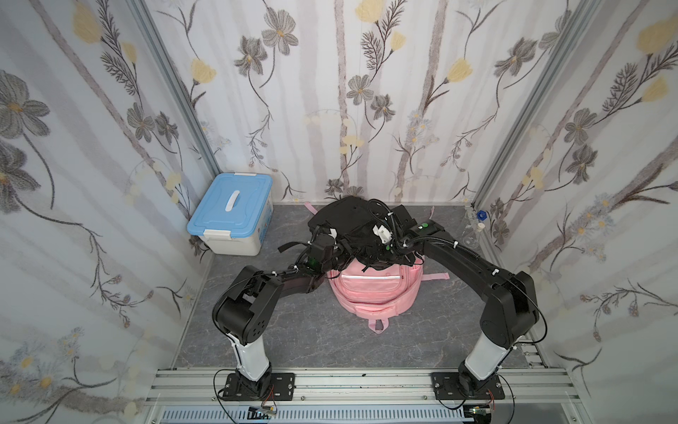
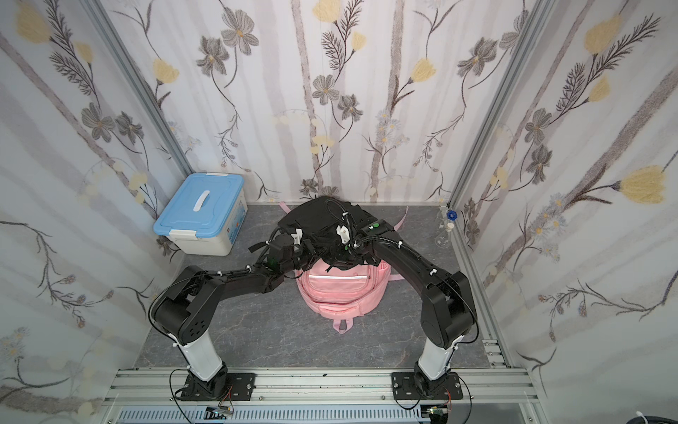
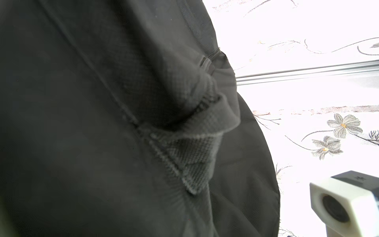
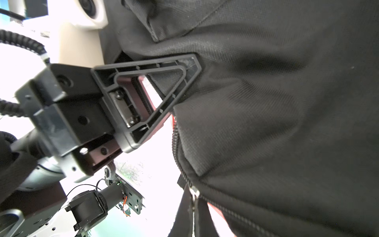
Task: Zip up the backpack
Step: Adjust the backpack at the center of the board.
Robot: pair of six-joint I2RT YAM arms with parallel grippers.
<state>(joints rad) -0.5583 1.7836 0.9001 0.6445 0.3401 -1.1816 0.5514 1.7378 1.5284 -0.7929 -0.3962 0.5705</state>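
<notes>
1. Left arm [image 1: 257, 293] and right arm [image 1: 477, 264] bend inward from the front rail, and their wrists nearly meet.
2. Left gripper [image 4: 191, 63] is pinched on the black backpack [image 1: 348, 216] beside its zipper [image 4: 176, 147]. Right gripper [image 1: 374, 251] is closed, tips pinching the zipper's pull.
3. The black backpack is held up mid-table, over the pink backpack's [image 1: 374, 290] far end.
4. Count: two backpacks, one box [image 1: 231, 213], one flask [image 1: 471, 238].
</notes>
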